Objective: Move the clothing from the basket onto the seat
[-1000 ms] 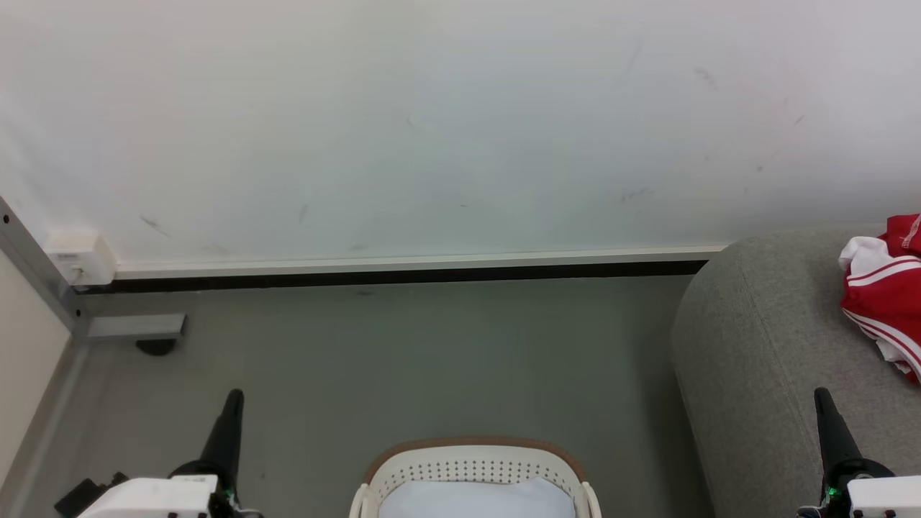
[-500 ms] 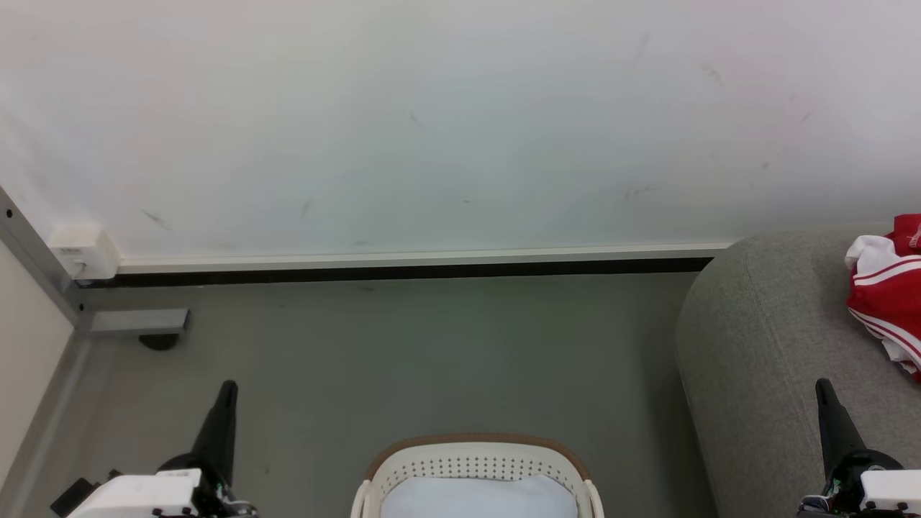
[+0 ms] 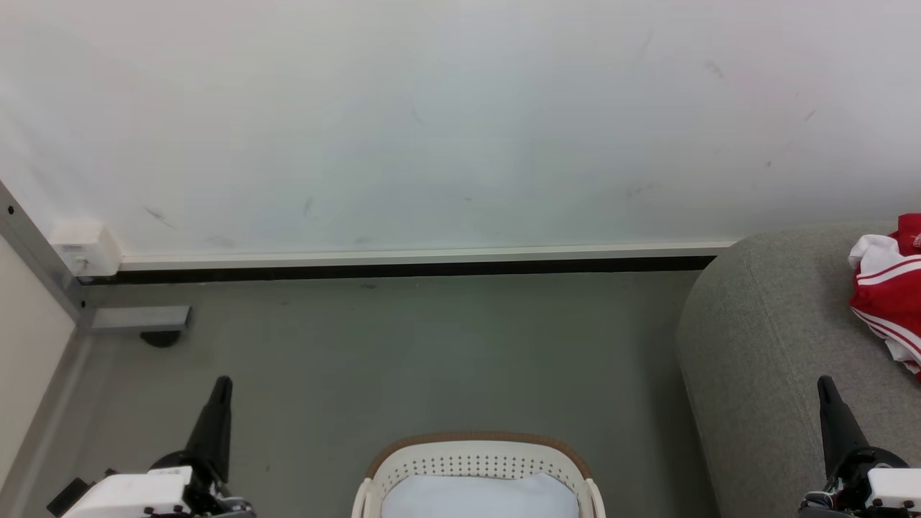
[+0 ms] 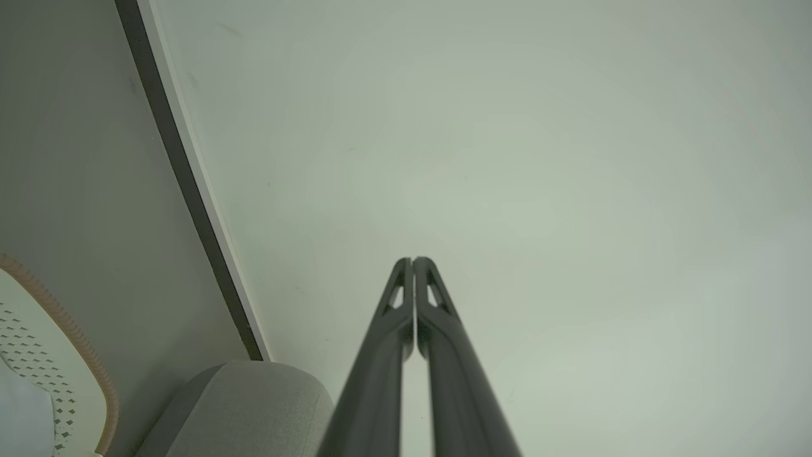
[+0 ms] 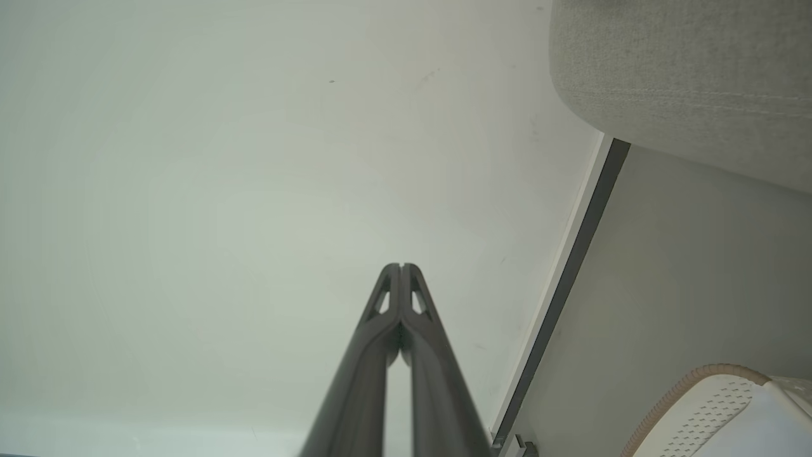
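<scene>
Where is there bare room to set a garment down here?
Bare grey sofa runs from its rounded arm to the red clothing at the right edge, the crowded spot. The floor between basket and wall is bare too.

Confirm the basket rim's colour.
Brown, woven-look rim on the white perforated basket; shows best in the left wrist view.
</scene>
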Robot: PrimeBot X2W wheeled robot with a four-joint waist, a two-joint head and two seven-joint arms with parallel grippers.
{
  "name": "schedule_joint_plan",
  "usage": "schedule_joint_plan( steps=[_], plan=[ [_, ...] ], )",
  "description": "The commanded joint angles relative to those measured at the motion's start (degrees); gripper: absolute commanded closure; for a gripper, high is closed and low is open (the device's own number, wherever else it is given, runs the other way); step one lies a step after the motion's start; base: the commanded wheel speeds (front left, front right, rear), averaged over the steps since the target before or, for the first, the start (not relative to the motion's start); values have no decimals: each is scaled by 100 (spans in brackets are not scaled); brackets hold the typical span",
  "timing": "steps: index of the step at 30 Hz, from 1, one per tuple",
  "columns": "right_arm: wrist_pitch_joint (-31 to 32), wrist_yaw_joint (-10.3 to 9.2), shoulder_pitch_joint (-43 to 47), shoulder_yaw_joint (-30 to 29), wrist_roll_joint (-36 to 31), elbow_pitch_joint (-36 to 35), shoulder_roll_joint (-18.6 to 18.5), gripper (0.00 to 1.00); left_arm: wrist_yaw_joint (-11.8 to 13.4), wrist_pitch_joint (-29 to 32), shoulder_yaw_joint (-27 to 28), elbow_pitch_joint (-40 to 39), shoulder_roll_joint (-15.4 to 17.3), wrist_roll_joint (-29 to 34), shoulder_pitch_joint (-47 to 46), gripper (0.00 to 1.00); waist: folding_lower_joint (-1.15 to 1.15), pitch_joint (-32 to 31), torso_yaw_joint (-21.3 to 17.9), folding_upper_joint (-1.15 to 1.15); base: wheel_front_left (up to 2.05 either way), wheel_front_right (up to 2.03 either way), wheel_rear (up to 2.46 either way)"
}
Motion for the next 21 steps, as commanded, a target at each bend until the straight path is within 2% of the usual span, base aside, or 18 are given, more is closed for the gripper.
schedule_joint_plan(
  steps=[1, 21],
  plan=[
    [11, -14, -60, -6, 23, -15, -33, 100, -27, 24, 17, -18, 9, -71, -48, 100, 0, 0, 0, 0, 0, 0, 0],
    [-21, -14, -55, 26, 45, -18, -52, 100, -27, 24, 17, -18, 9, -71, -48, 100, 0, 0, 0, 0, 0, 0, 0]
  ],
)
